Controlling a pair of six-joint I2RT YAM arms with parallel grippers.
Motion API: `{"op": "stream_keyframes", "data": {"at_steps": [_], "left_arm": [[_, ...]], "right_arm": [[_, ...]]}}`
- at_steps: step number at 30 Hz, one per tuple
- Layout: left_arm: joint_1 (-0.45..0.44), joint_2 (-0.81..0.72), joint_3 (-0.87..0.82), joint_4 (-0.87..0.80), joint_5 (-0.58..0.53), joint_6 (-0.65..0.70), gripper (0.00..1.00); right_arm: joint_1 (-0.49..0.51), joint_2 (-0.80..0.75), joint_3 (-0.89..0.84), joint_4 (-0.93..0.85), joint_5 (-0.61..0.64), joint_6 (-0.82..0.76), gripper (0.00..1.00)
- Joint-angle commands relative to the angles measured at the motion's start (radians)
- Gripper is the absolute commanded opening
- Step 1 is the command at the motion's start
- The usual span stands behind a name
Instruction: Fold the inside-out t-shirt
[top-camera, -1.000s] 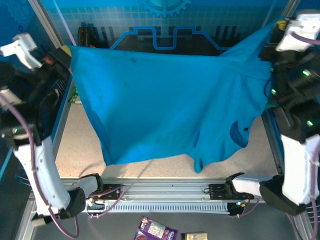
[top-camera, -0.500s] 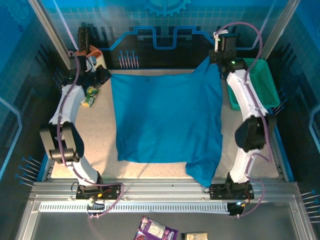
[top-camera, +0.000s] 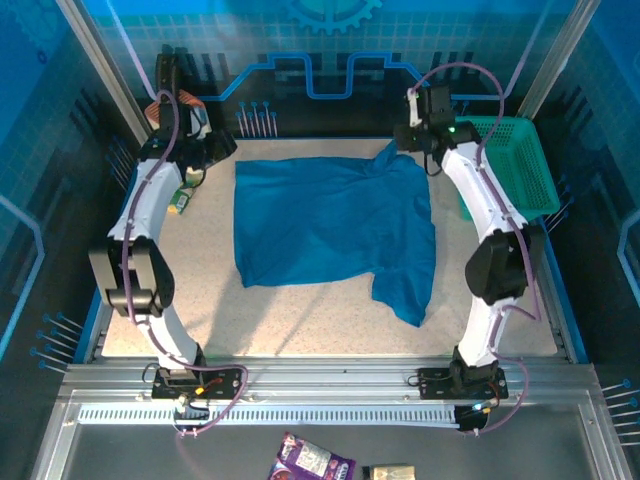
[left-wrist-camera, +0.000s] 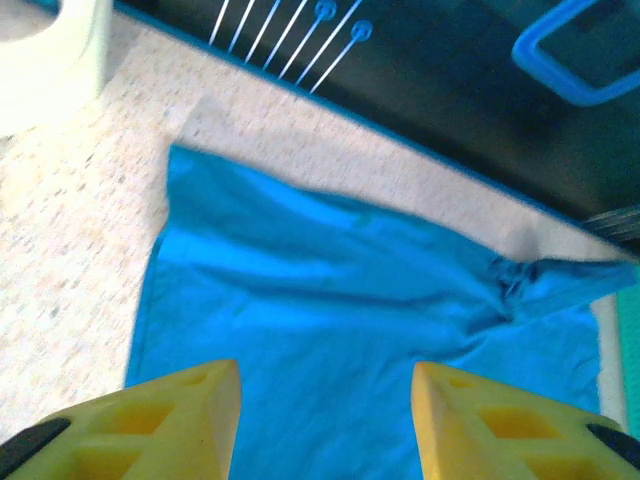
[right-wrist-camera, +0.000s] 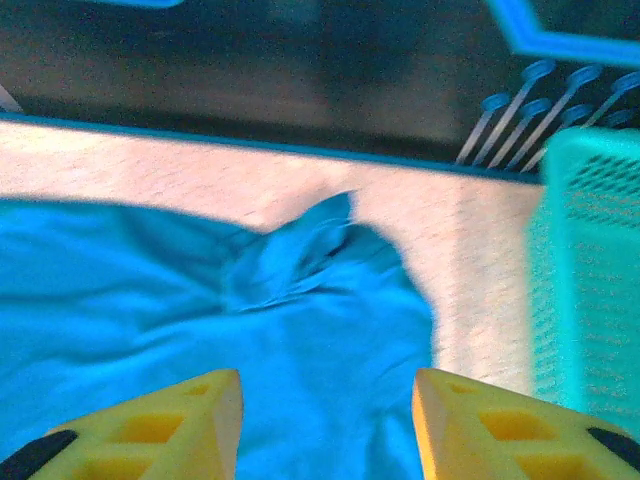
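The inside-out t-shirt (top-camera: 330, 225) is plain blue and lies spread on the speckled table, with a bunched sleeve at its far right corner (top-camera: 392, 155) and a flap trailing toward the near right (top-camera: 405, 290). My left gripper (top-camera: 207, 150) hovers by the shirt's far left corner. In the left wrist view its yellow fingers (left-wrist-camera: 180, 420) stand apart above the t-shirt (left-wrist-camera: 340, 290), holding nothing. My right gripper (top-camera: 415, 135) is by the far right corner. In the right wrist view it (right-wrist-camera: 327, 420) is open over the cloth (right-wrist-camera: 300, 320), with nothing between its fingers.
A teal-green mesh basket (top-camera: 520, 165) stands at the far right, beside the right arm, and shows in the right wrist view (right-wrist-camera: 590, 270). Small items (top-camera: 180, 200) lie at the far left by the left arm. A white object (left-wrist-camera: 50, 60) sits beyond the shirt's left corner.
A second ago the shirt hung stretched in the air between both grippers. It was then lowered onto the table, and both grippers have opened and let go of its far corners.
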Motion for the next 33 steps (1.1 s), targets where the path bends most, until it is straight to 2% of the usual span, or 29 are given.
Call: {"op": "stream_keyframes", "data": {"at_steps": [1,5,10,13,16,19,23,27,33], "left_arm": [[-0.052,-0.133,-0.142,-0.111,-0.132,0.063,0.47],[-0.145,-0.289,-0.363,-0.137,-0.257,0.024,0.46],[-0.287,-0.420,-0.572,-0.183,-0.351,-0.121,0.43],[-0.388,-0.428,-0.630,-0.248,-0.456,-0.234,0.43],[-0.475,-0.372,-0.631,-0.312,-0.536,-0.322,0.42],[-0.545,-0.299,-0.618,-0.335,-0.584,-0.383,0.40],[-0.590,-0.195,-0.604,-0.321,-0.592,-0.429,0.29],[-0.604,-0.097,-0.584,-0.332,-0.622,-0.445,0.29],[-0.605,-0.031,-0.584,-0.335,-0.640,-0.444,0.32]], "right_arm": [[0.059,-0.096,-0.146,0.012,-0.151,0.099,0.49],[0.161,-0.150,-0.320,0.057,-0.262,0.172,0.48],[0.334,-0.110,-0.414,0.069,-0.326,0.241,0.45],[0.428,-0.062,-0.460,0.103,-0.370,0.306,0.44],[0.486,-0.017,-0.501,0.132,-0.363,0.358,0.44],[0.505,-0.003,-0.578,0.215,-0.385,0.414,0.45],[0.504,-0.007,-0.648,0.251,-0.368,0.457,0.45],[0.502,-0.007,-0.675,0.235,-0.330,0.481,0.45],[0.500,-0.002,-0.728,0.247,-0.323,0.513,0.45]]}}
